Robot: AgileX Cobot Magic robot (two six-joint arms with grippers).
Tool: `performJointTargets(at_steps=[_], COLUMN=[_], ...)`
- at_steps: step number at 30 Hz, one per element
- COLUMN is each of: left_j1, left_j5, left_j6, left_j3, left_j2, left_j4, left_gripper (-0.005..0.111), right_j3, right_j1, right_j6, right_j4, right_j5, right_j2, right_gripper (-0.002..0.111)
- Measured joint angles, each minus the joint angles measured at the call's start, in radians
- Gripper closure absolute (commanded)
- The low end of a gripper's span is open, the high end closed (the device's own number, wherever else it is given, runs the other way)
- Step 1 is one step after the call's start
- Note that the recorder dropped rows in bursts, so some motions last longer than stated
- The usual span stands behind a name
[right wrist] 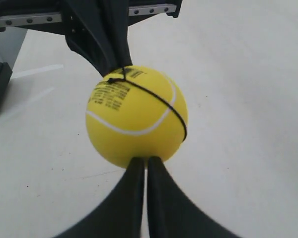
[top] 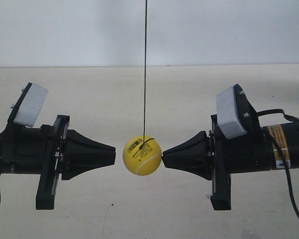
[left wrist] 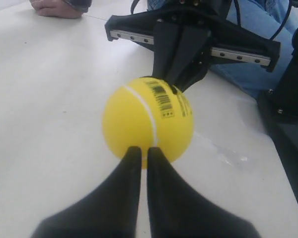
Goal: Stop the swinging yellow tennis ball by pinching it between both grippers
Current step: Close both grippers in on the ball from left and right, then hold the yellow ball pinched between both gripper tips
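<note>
The yellow tennis ball hangs on a thin dark string above the pale table, between two black cone snouts. The gripper at the exterior view's right touches the ball's side. A narrow gap separates the ball from the gripper at the exterior view's left. My left gripper is shut, its tips in front of the ball, whose barcode sticker faces up. My right gripper is shut too, its tips at the ball, across which the string runs.
A person's hand rests on the table's far edge, and jeans-clad legs show behind the opposite arm. A black cable loops down from the arm at the exterior view's right. Dark equipment stands at the table's side.
</note>
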Motion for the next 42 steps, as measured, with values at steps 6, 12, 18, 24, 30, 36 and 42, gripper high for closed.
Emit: performJointTargets(at_steps=[6, 12, 18, 24, 30, 36, 42], left_j1=[-0.032, -0.067, -0.068, -0.068, -0.068, -0.068, -0.068], left_j5=[0.000, 0.019, 0.032, 0.032, 0.032, 0.032, 0.032], left_j6=[0.000, 0.000, 0.000, 0.000, 0.000, 0.000, 0.000], left_j3=[-0.033, -0.103, -0.128, -0.130, -0.130, -0.130, -0.130], left_j2=[0.068, 0.153, 0.160, 0.160, 0.160, 0.160, 0.160], left_j4=[0.000, 0.006, 0.003, 0.002, 0.002, 0.002, 0.002], left_gripper=[0.102, 0.102, 0.102, 0.102, 0.102, 0.102, 0.102], right_j3=[-0.002, -0.002, -0.002, -0.002, -0.002, -0.002, -0.002], right_j1=[0.000, 0.000, 0.000, 0.000, 0.000, 0.000, 0.000], right_j6=[0.000, 0.000, -0.002, -0.007, -0.010, -0.012, -0.012], right_j4=[0.000, 0.002, 0.008, 0.023, 0.023, 0.031, 0.033], right_j5=[0.002, 0.023, 0.025, 0.026, 0.028, 0.030, 0.031], right_j2=[0.000, 0.000, 0.000, 0.000, 0.000, 0.000, 0.000], right_gripper=[0.108, 0.108, 0.108, 0.108, 0.108, 0.108, 0.108])
